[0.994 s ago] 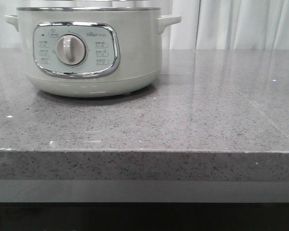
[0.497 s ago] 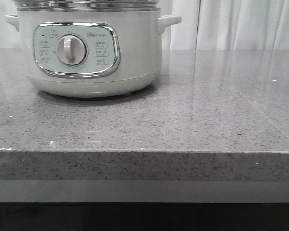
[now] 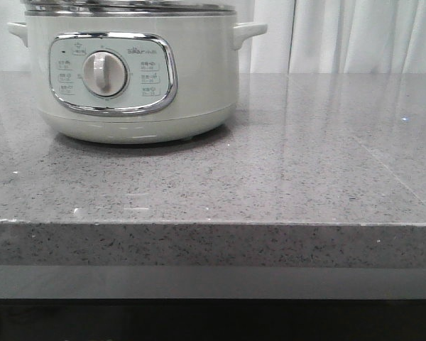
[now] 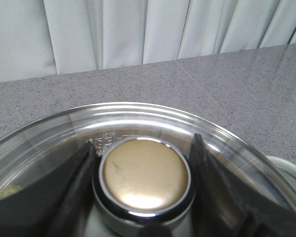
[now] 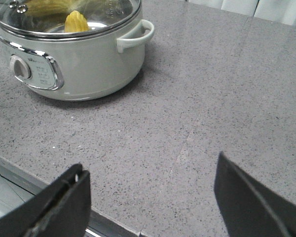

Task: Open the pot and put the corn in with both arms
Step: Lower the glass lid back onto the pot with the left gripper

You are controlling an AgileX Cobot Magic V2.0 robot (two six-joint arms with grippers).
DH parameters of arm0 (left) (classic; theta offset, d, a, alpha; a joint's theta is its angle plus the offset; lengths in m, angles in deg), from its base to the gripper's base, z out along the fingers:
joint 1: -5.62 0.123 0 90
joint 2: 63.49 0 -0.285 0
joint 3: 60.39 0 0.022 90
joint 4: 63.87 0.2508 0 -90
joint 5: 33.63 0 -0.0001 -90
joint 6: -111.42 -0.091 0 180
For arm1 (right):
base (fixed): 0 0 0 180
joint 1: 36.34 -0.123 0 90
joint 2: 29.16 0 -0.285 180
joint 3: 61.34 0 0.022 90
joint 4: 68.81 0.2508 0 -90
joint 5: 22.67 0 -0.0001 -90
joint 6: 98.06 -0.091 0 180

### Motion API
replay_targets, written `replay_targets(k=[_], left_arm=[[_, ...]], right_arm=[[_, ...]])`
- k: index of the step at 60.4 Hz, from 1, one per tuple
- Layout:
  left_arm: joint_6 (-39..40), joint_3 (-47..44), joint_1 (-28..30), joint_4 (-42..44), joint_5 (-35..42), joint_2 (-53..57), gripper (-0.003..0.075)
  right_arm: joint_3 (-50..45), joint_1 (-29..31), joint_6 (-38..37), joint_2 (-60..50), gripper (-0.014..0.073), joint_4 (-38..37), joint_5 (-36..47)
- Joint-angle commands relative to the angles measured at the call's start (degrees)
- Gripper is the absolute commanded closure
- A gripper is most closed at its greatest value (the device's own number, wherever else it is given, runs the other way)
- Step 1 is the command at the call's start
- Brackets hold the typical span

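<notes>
The right wrist view best showed the corn point(image 5: 76, 21) inside the pot point(image 5: 96, 64), under the glass lid point(image 5: 103, 12). Left gripper point(image 4: 143, 163) fingers flanked the lid knob point(image 4: 143, 175), contact unclear; right gripper point(image 5: 150, 197) spread wide, empty.

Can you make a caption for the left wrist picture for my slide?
Left claw straddling the round metal knob of the glass lid on the pot, grey counter and curtain behind.

Both grippers show only dark, nearly black fingers: the left gripper point(image 4: 143, 197) has flat tapering matte blades, the right gripper point(image 5: 150, 197) broad, smooth-edged wedge-shaped ones.
</notes>
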Motion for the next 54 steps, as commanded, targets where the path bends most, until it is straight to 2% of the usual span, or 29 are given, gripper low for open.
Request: replay_targets(k=[1,30,46,49,54], left_arm=[[0.0,2.7,-0.3,0.1,7.3,2.8,0.0481],[0.0,2.7,-0.2,-0.3,7.2,1.8,0.0479],[0.0,2.7,-0.3,-3.6,6.5,1.8,0.0472],[0.0,2.7,-0.3,-3.6,6.3,1.8,0.0448],[0.0,2.7,-0.3,-3.6,6.4,1.8,0.0344]], right_arm=[[1.4,0.3,0.0,0.1,0.0057,0.0,4.1],[1.4,0.3,0.0,0.1,0.0057,0.0,4.1],[1.4,0.3,0.0,0.1,0.0057,0.0,4.1],[1.4,0.3,0.0,0.1,0.0057,0.0,4.1],[1.4,0.3,0.0,0.1,0.0057,0.0,4.1]])
